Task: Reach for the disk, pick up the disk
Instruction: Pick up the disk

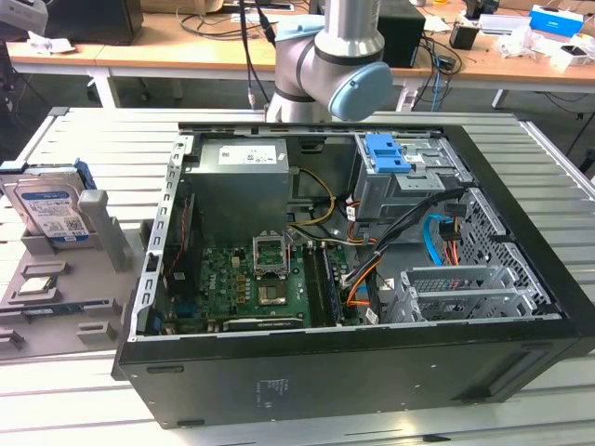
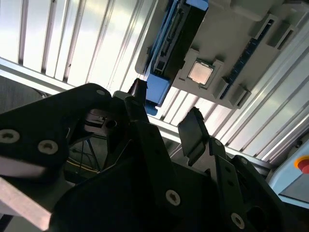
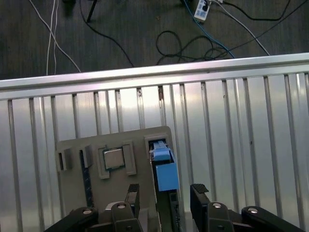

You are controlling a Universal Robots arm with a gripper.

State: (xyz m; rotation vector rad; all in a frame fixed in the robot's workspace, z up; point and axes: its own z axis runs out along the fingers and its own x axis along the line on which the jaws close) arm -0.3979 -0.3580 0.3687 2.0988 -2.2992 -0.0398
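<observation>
Silver rectangular hard drive with blue-and-white label and bright blue plastic frame, the disk [image 1: 51, 209], is standing on edge in a slot of a grey plastic fixture tray [image 1: 107, 232]. The tray is sitting on the ribbed aluminium table [image 1: 56, 400] at the exterior view's left, right beside the open black computer case [image 1: 325, 372].

A small square silver processor chip [image 1: 37, 285] is lying flat in a recess of the same tray, near the disk.

The grey robot arm with pale blue joint caps [image 1: 330, 65] is showing behind the case, at the far edge of the table.

In the first wrist view the black two-finger gripper [image 3: 165, 197] is hanging over the tray. Its fingers [image 3: 199, 194] are spread wide, holding nothing. The disk [image 3: 166, 176] is showing edge-on, its blue frame end uppermost, lined up with the gap between the two fingertips. No contact with the frame is visible. The chip [image 3: 113, 158] is lying just to one side of it.

The second wrist view is giving the same from a slant. The gripper [image 2: 165, 104] is parted. The dark edge of the disk [image 2: 176, 34] and its blue frame are running away beyond the fingertips. The chip [image 2: 200, 72] is beside it on the tray [image 2: 241, 29].
</observation>
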